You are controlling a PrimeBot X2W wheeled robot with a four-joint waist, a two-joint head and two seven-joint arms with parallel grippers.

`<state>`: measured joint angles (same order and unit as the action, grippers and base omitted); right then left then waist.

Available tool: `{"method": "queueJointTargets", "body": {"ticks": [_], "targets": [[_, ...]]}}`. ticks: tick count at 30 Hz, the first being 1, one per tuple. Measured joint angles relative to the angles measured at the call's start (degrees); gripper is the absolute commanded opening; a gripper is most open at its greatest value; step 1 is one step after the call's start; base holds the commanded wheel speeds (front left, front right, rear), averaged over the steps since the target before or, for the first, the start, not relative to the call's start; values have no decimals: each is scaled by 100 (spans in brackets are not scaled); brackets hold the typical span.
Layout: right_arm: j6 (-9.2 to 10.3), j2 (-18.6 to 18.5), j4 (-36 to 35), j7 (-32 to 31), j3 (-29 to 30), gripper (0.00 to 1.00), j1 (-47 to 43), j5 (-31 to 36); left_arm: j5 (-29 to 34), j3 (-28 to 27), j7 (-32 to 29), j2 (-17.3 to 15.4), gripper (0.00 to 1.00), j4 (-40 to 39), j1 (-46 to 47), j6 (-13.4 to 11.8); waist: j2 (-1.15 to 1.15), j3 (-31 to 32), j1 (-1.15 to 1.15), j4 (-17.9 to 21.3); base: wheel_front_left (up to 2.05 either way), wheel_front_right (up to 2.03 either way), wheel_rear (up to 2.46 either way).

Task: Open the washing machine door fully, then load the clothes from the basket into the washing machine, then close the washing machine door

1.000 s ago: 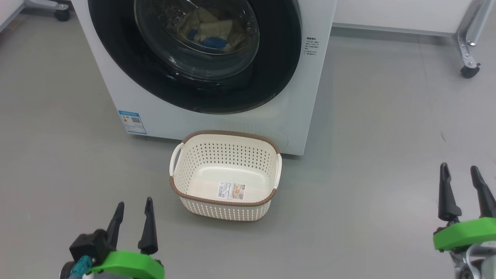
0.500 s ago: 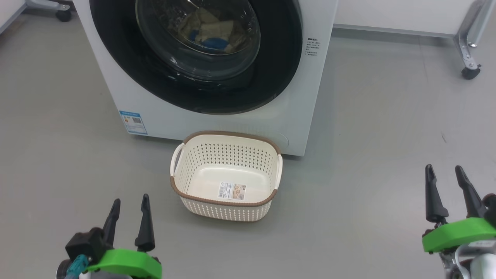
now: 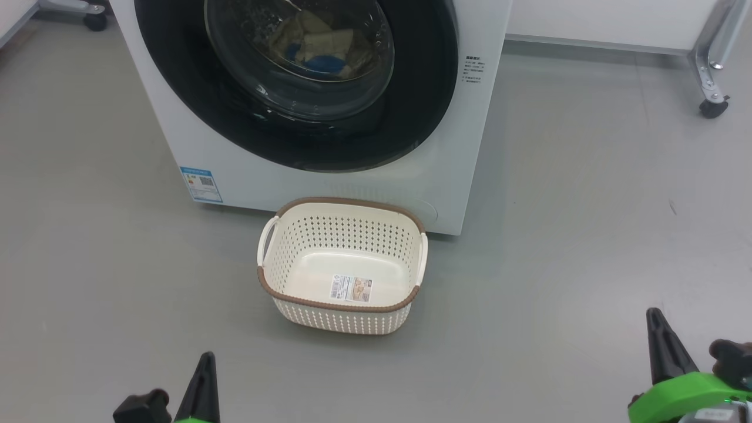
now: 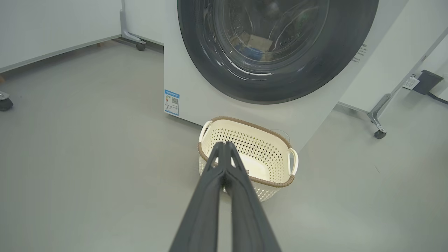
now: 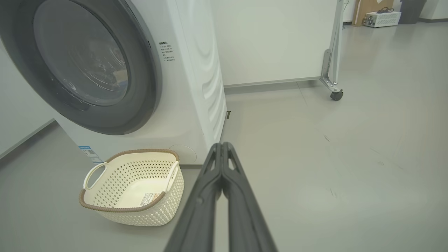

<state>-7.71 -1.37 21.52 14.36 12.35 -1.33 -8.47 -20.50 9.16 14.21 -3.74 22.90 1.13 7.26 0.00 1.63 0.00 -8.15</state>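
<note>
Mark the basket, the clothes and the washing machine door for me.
the basket (image 3: 339, 306): head view, front brown rim.
the clothes (image 3: 325, 46): head view, pale garment behind the glass.
the washing machine door (image 3: 194, 76): head view, black rim, left side.

Long dark tapered fingers (image 5: 204, 206), bright green mounts (image 3: 687, 393)

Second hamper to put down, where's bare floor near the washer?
Widest: floor right of the basket and washing machine, up to the caster leg. Also left of the basket, by the blue sticker. Crowded between basket and machine.
</note>
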Motion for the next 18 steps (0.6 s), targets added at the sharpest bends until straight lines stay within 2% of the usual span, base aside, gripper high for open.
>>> {"method": "queueJointTargets", "body": {"ticks": [18], "targets": [[0, 2, -55, -261, -68, 0, -28, -1140, -1007, -151, -267, 12, 0, -69, -16, 0, 0, -24, 0, 114, 0, 0, 0]]}}
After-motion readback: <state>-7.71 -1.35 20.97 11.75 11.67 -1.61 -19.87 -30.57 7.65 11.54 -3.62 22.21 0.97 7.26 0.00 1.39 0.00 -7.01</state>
